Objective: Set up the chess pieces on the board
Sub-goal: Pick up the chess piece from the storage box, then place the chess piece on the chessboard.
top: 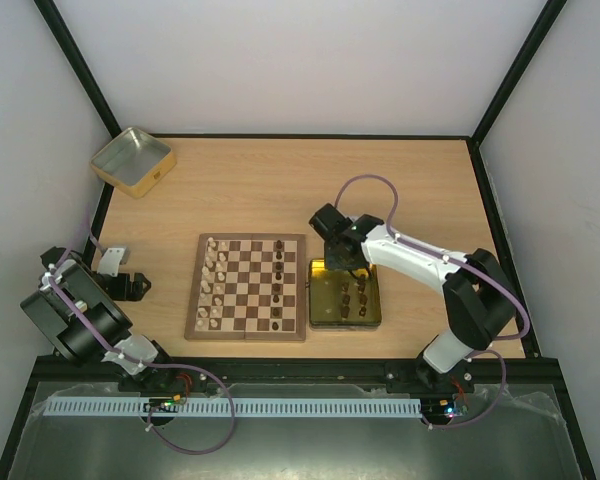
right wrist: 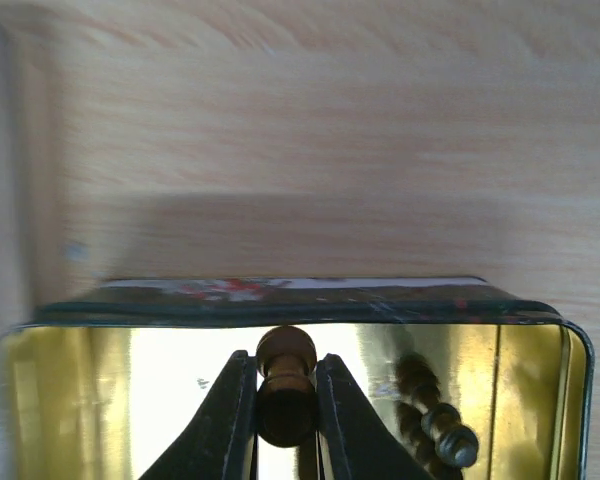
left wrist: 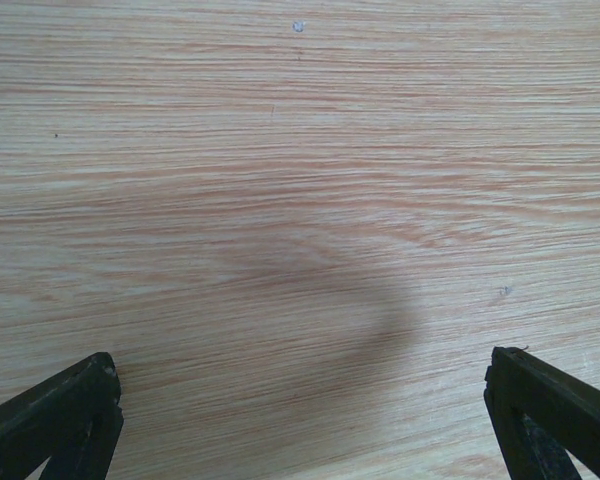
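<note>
Dark brown piece (right wrist: 286,400) is clamped by the right pincer (right wrist: 286,372) inside the tin (right wrist: 100,390). The board (top: 245,336) lies just to its left. The left pincer (left wrist: 302,362) is held wide open, farther off.

The board (top: 246,287) lies flat, light and dark checks inside a brown rim. Pale cream pieces (top: 213,285) stand upright in its 2 left columns. Dark brown pieces (top: 280,283) line 1 column near its right edge. More dark pieces (top: 352,297) sit in the gold tin (top: 346,325) just beside it, and 1 dark piece (right wrist: 285,350) is pinched upright in the right gripper (right wrist: 285,372) over that tin.
</note>
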`<move>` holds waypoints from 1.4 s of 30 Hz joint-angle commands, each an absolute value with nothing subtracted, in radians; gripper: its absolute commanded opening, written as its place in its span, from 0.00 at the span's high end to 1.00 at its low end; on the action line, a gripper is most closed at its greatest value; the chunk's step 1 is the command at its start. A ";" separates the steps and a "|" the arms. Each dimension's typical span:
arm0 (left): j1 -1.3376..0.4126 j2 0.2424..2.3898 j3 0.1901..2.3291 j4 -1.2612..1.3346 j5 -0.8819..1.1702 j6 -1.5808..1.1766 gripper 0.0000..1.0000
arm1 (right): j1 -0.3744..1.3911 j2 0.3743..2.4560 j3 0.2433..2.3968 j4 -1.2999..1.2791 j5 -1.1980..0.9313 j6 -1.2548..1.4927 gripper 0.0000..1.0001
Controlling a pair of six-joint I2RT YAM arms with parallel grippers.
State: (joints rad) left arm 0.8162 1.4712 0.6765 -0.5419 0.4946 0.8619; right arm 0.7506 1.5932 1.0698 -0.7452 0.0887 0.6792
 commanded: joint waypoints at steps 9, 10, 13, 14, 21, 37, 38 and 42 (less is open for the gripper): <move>0.815 1.526 0.628 -0.595 0.443 0.856 0.01 | 0.825 1.845 1.540 -0.841 0.103 0.612 0.90; 0.816 1.526 0.627 -0.596 0.443 0.861 0.01 | 0.826 1.877 1.568 -0.843 0.098 0.605 0.90; 0.826 1.529 0.627 -0.597 0.443 0.871 0.01 | 0.826 1.955 1.626 -0.840 0.092 0.594 0.90; 0.830 1.532 0.627 -0.599 0.444 0.874 0.01 | 0.825 1.975 1.638 -0.840 0.091 0.590 0.90; 0.843 1.563 0.627 -0.593 0.446 0.885 0.01 | 0.825 2.042 1.687 -0.842 0.058 0.578 0.90; 0.843 1.595 0.644 -0.580 0.451 0.878 0.01 | 0.843 2.089 1.664 -0.818 0.022 0.577 0.90; 0.842 1.596 0.646 -0.580 0.452 0.877 0.01 | 0.843 2.090 1.663 -0.818 0.019 0.577 0.90; 0.842 1.601 0.647 -0.580 0.454 0.876 0.01 | 0.844 2.096 1.661 -0.816 0.014 0.575 0.89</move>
State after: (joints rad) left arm 0.8391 1.5211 0.6952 -0.5217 0.5426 0.8944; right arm 0.8383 2.0781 1.6577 -0.8066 0.0162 0.5865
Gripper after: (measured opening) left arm 0.990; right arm 0.105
